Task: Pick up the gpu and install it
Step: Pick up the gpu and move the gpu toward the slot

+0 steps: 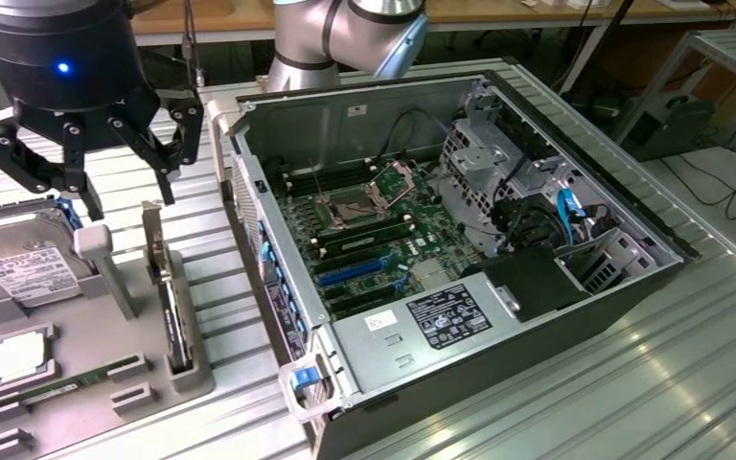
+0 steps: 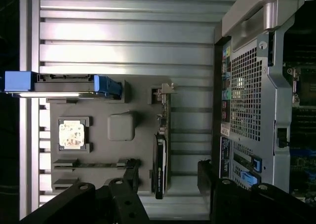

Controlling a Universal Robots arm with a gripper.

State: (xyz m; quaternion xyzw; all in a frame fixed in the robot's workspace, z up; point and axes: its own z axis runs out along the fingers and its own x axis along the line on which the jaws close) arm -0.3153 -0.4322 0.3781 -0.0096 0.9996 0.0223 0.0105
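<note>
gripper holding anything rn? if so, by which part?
Nothing held. The gripper is open and empty, above the tray. The gpu stands on edge in its tray slot, untouched.

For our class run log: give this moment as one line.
gripper open, empty | above graphics card, apart | card upright in tray slot | computer case open

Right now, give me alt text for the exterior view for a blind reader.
An open gripper hovers above a graphics card standing on edge in a grey parts tray at the exterior view's left. A hard drive sits in the same tray, beside an open computer case with its motherboard exposed.
</note>
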